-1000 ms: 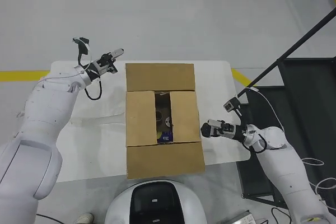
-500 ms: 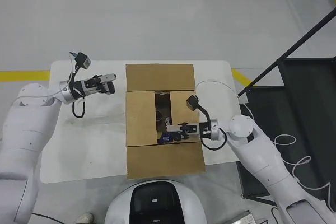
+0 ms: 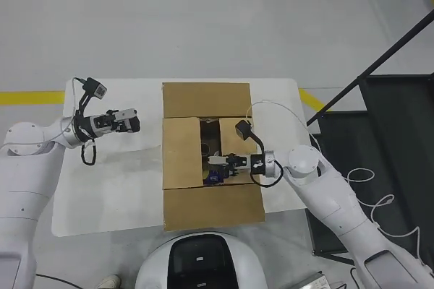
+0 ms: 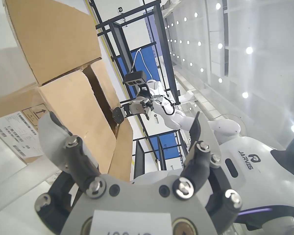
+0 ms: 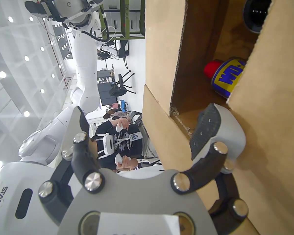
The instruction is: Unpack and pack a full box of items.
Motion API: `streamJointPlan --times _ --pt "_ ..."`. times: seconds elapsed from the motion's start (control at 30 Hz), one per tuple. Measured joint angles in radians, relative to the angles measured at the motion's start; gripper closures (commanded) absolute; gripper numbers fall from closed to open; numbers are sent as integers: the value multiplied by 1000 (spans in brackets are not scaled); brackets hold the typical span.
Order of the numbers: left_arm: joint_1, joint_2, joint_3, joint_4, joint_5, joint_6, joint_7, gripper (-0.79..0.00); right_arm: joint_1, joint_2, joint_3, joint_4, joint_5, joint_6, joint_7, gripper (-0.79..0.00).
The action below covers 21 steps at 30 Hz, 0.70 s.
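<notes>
right gripper [image 3: 217,161] moved farther over the box [image 3: 206,101].

The brown cardboard box [image 3: 202,206] has its two side flaps [image 3: 239,148] folded in, leaving a narrow slot between them. The right gripper [image 3: 217,160], fingers spread, occupies that slot toward the robot's end, above a blue-and-yellow spray can [image 5: 226,78]. A broad stretch of white counter [image 3: 116,180] gives passing room left of the box.

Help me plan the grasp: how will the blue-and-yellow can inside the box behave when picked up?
The can appears to lie on its side, so its round body will probably roll if nudged. It looks like smooth, rigid metal: likely slippery, unlikely to crush. Weight cannot be judged.
</notes>
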Motion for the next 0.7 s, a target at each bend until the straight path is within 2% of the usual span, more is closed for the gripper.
streamJointPlan --times 0.17,0.43,0.7 --pt "12 2 10 -27 44 0 31 -785 -5 -2 -4 -4 6 8 -12 -785" --pt "23 23 -9 -78 391 -99 218 -785 77 -40 -108 60 44 55 -45 -785" --pt "56 36 -54 -93 324 -122 234 -785 159 -91 -240 107 80 30 1 -785"
